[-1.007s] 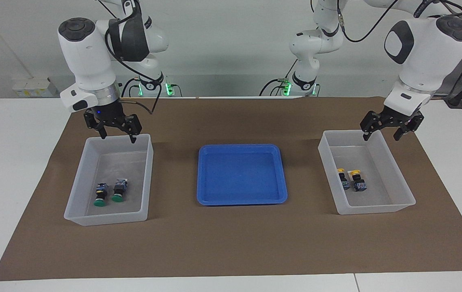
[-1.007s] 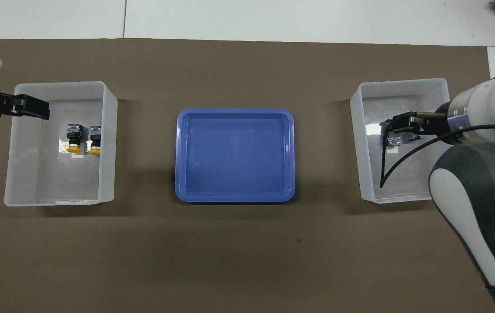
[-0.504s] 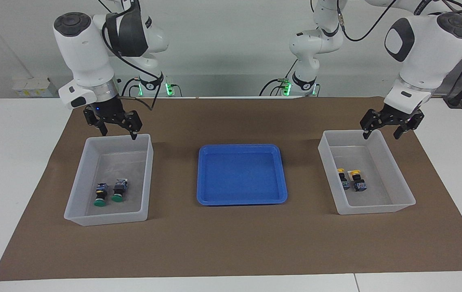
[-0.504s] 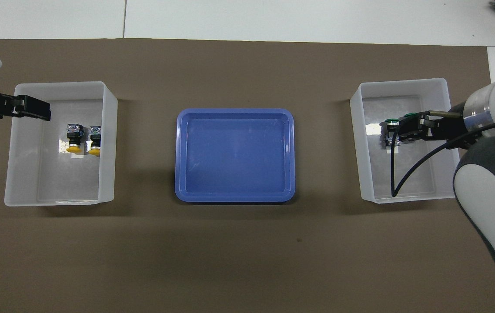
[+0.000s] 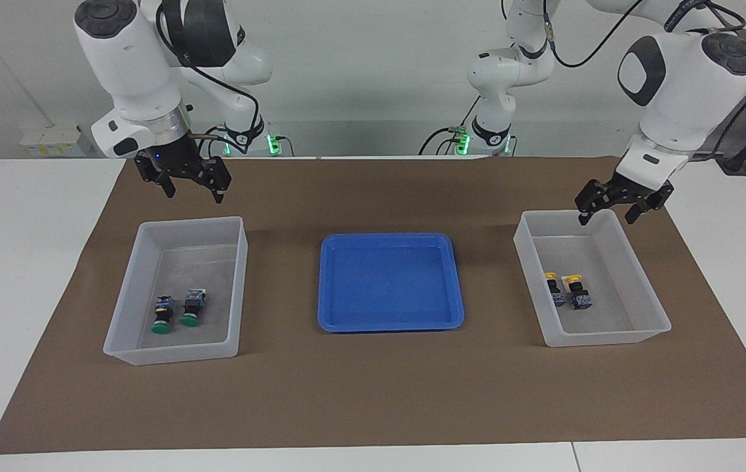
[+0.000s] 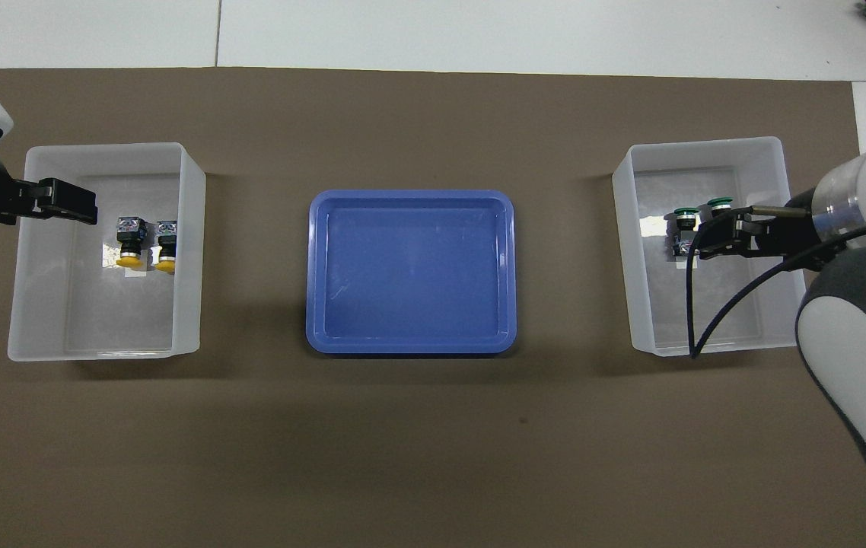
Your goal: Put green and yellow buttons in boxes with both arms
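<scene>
Two green buttons [image 5: 177, 313] [image 6: 702, 213] lie side by side on the floor of the box [image 5: 125, 288] [image 6: 625, 251] at the right arm's end. Two yellow buttons [image 5: 565, 290] [image 6: 147, 243] lie in the other box [image 5: 643, 278] [image 6: 189, 228] at the left arm's end. My right gripper [image 5: 193, 195] [image 6: 714, 236] hangs open and empty over the green buttons' box. My left gripper [image 5: 607, 219] [image 6: 89, 205] hangs open and empty over the yellow buttons' box.
A shallow blue tray [image 5: 389, 324] [image 6: 410, 346] with nothing in it sits on the brown mat [image 5: 373, 393] between the two boxes. The right arm's black cable [image 6: 695, 304] dangles over its box.
The right gripper has risen and drawn back toward the robots, still over its box; the green caps now show from overhead. The left gripper has shifted only slightly. The buttons have not moved.
</scene>
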Robot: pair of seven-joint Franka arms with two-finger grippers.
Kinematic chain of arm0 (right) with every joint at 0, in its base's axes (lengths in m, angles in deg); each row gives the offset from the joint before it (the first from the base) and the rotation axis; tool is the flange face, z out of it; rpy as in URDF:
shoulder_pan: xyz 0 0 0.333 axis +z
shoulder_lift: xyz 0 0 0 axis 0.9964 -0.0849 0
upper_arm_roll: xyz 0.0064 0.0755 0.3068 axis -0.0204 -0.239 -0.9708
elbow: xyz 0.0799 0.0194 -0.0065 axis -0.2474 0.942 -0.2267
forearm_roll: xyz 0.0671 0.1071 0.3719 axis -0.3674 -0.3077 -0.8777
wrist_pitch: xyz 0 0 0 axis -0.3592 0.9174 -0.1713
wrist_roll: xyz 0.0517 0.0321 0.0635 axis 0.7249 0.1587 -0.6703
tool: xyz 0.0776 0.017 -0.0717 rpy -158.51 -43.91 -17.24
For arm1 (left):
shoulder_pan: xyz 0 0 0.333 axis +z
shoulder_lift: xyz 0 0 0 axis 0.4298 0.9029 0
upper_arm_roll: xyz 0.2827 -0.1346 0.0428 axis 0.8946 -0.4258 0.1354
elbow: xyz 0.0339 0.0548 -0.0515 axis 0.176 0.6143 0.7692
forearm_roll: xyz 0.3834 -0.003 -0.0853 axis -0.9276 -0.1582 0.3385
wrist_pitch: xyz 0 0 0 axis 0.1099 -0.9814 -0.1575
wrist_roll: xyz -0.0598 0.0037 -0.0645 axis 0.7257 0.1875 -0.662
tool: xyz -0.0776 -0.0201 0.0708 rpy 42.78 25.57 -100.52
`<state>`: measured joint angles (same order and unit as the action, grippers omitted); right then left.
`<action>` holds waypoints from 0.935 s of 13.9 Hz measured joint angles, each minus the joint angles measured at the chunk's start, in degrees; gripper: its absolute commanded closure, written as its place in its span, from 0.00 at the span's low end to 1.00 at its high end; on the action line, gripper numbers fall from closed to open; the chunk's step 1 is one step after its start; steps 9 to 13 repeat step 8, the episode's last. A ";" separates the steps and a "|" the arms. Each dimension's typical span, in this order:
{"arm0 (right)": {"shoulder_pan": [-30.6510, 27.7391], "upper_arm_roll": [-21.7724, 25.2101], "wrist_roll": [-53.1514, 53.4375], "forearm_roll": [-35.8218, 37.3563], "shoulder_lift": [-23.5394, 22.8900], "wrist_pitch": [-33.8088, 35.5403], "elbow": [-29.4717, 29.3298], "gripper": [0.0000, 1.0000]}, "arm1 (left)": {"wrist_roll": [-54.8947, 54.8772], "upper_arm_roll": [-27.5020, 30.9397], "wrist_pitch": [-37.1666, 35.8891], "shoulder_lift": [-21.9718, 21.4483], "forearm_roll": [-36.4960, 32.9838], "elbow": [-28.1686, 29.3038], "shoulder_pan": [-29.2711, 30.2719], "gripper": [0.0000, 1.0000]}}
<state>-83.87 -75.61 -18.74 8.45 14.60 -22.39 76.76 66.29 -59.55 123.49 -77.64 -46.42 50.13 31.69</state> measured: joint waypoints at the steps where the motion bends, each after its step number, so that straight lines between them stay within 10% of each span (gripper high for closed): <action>1: -0.02 0.01 -0.04 0.00 0.02 0.00 0.14 0.00 | 0.21 0.00 -0.01 -0.13 0.02 0.19 0.00 0.00; 13: -0.02 0.01 -0.07 0.00 0.48 0.00 1.15 0.00 | 1.00 -0.15 -0.26 -0.67 0.10 0.59 -0.12 0.00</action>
